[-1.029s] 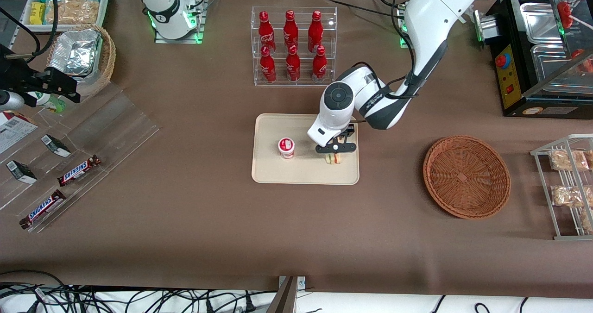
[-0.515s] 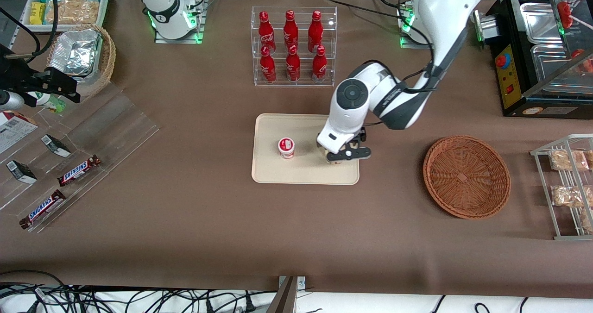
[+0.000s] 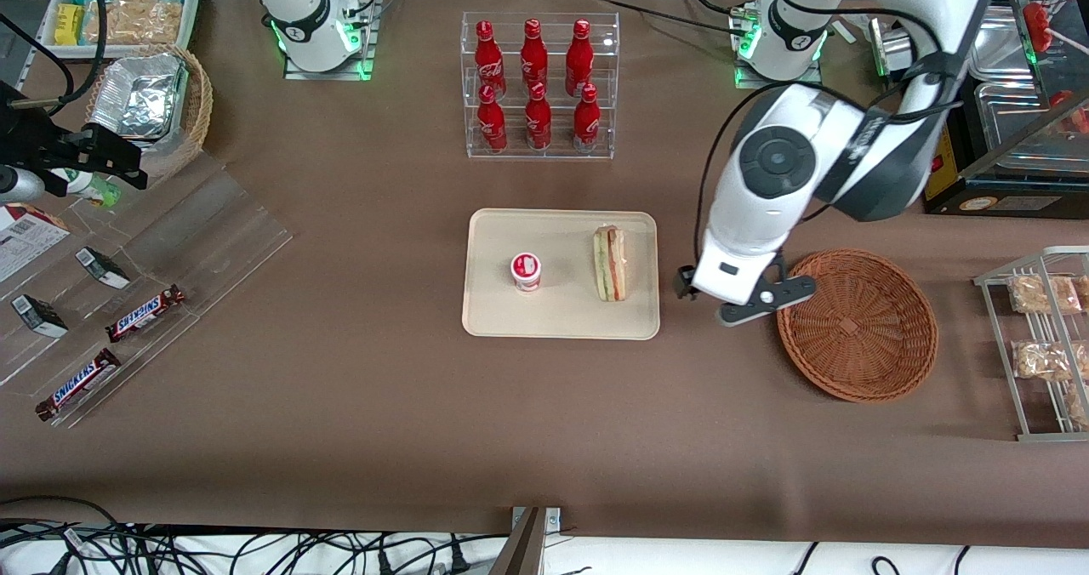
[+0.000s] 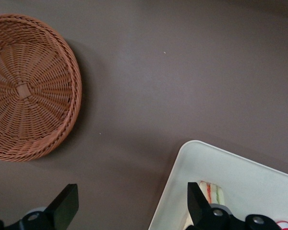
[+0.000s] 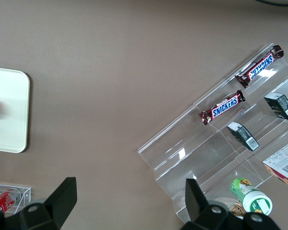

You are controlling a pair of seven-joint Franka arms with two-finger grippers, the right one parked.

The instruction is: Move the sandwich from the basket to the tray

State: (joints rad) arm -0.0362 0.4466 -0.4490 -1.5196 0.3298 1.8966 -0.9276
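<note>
The sandwich [image 3: 610, 263] lies on the cream tray [image 3: 561, 324], beside a small red-and-white cup [image 3: 526, 270]. A strip of the sandwich [image 4: 212, 191] and the tray's corner [image 4: 192, 153] also show in the left wrist view. The reddish-brown wicker basket [image 3: 857, 324] is empty; it also shows in the left wrist view [image 4: 29, 86]. My left gripper [image 3: 738, 298] hangs above the table between the tray and the basket, open and empty, with its fingers [image 4: 65, 207] spread wide.
A clear rack of red bottles [image 3: 538, 86] stands farther from the camera than the tray. A metal rack with snack packs [image 3: 1042, 337] is at the working arm's end. Clear shelves with Snickers bars [image 3: 145, 313] lie toward the parked arm's end.
My left gripper let go of the sandwich on the tray, rose and moved off toward the basket. The sandwich now lies uncovered on the tray.
</note>
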